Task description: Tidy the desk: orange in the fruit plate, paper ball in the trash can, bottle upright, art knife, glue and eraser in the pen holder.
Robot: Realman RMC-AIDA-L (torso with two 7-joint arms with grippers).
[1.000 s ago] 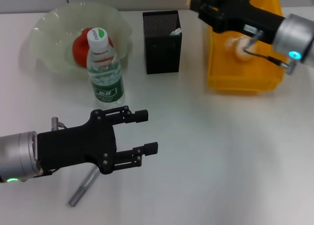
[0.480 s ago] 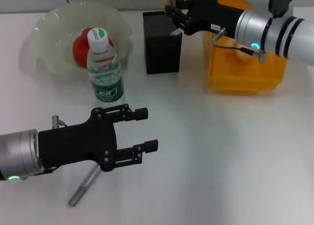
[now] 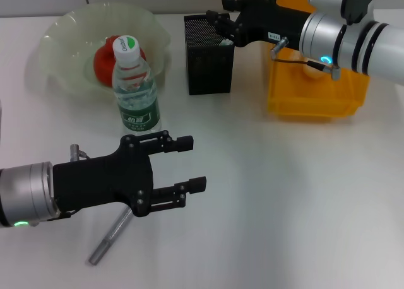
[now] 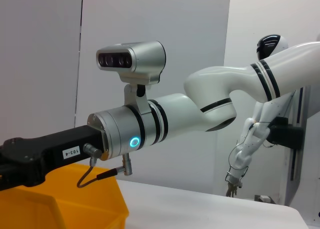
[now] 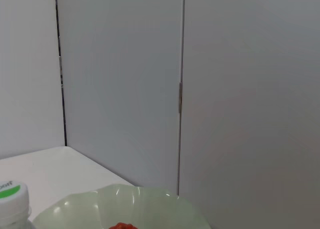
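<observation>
**Right gripper over pen holder; left gripper open above the art knife**

Pen holder (image 3: 209, 54): black mesh box, upright on the desk (image 3: 284, 200). A pale item shows inside at the corner nearest the right fingertips; identity not resolvable.

Right gripper (image 3: 218, 21): fingertips directly above the pen holder's rear rim, on the side toward the yellow trash can (image 3: 315, 93). Fingers spread apart, nothing visible between them.

Paper ball (image 3: 310, 68): pale lump inside the trash can, behind the right arm's wrist, well back from the right fingertips.

Art knife (image 3: 108, 237): grey slender tool lying flat on the desk, below and behind the left fingers, its upper end hidden under the gripper body.

Left gripper (image 3: 194, 165): hovering over the near desk, fingers wide apart and parallel, empty.

Bottle (image 3: 133, 87): upright, green-and-white cap, green label, just beyond the left fingers toward the plate, not touching them.

Fruit plate (image 3: 63, 36): translucent pale green bowl behind the bottle. Orange (image 3: 104, 60) sits in it, partly hidden by the bottle; looks red-orange.

Right wrist view: plate rim (image 5: 150, 199), bottle cap (image 5: 10, 191). Left wrist view: the right arm over the trash can (image 4: 60, 204).
</observation>
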